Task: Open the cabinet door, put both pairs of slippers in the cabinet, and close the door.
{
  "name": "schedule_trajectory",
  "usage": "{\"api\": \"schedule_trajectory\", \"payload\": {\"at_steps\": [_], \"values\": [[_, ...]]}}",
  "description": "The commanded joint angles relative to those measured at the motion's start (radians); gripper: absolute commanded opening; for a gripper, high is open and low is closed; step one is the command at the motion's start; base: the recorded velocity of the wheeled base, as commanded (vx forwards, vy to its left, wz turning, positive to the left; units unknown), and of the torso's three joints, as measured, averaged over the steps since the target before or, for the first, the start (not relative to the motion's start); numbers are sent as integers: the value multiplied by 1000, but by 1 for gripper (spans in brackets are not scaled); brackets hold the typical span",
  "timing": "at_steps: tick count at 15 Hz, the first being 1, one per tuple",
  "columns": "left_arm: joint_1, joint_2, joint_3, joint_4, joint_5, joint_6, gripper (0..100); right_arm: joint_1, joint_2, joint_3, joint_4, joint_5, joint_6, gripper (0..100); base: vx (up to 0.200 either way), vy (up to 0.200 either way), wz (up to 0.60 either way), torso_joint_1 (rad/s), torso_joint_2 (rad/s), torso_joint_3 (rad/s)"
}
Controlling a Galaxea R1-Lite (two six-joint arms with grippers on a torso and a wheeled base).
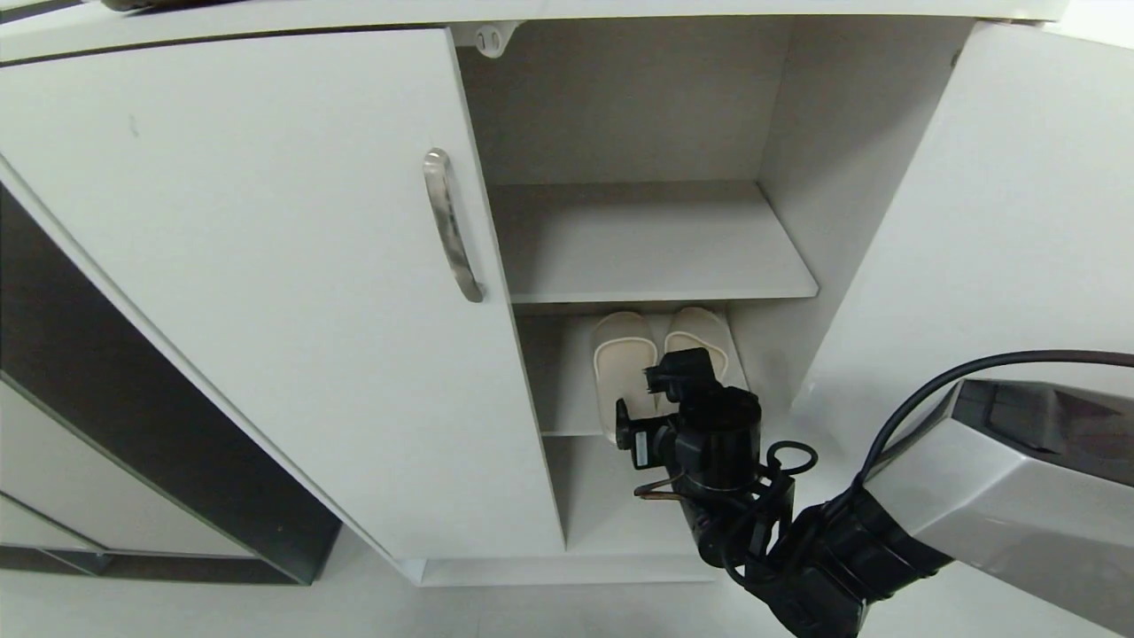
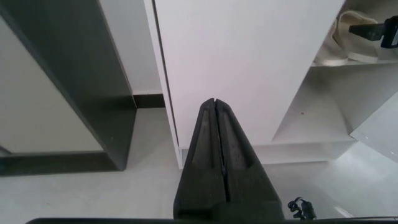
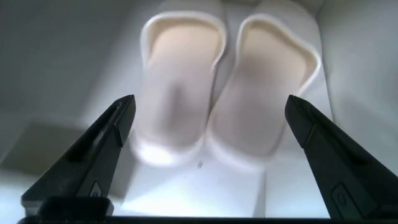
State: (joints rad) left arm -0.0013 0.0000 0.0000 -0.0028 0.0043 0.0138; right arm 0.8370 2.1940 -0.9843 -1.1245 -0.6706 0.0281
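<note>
A pair of cream slippers [image 1: 625, 359] lies side by side on the middle shelf of the white cabinet [image 1: 620, 115], toes pointing inward. My right gripper [image 1: 673, 381] is open just in front of their heels, not touching them. In the right wrist view the slippers [image 3: 180, 68] lie between and beyond the spread fingers of the right gripper [image 3: 210, 106]. The cabinet's right door [image 1: 992, 221] is swung open and the left door [image 1: 248, 266] is closed. My left gripper [image 2: 214, 106] is shut on nothing, low in front of the closed left door [image 2: 242, 56].
The upper shelf [image 1: 647, 239] and the bottom compartment [image 1: 611, 496] hold nothing. A metal handle [image 1: 452, 226] runs down the closed door's edge. A dark gap and another white unit [image 1: 53, 461] stand to the left. Pale floor [image 1: 266, 611] lies below.
</note>
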Motion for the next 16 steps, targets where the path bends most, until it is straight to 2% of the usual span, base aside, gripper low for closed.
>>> {"api": "schedule_trajectory", "payload": {"at_steps": [1, 5, 16], "values": [[0, 2, 0, 0, 0, -2, 0, 8, -7, -1, 0, 0, 0, 100, -200, 0, 0, 2, 7, 2], [0, 2, 0, 0, 0, -3, 0, 8, -8, 4, -1, 0, 0, 100, -200, 0, 0, 1, 5, 4], [0, 2, 0, 0, -1, -5, 0, 8, -2, 10, -11, -3, 0, 100, 0, 0, 0, 0, 0, 12]]}}
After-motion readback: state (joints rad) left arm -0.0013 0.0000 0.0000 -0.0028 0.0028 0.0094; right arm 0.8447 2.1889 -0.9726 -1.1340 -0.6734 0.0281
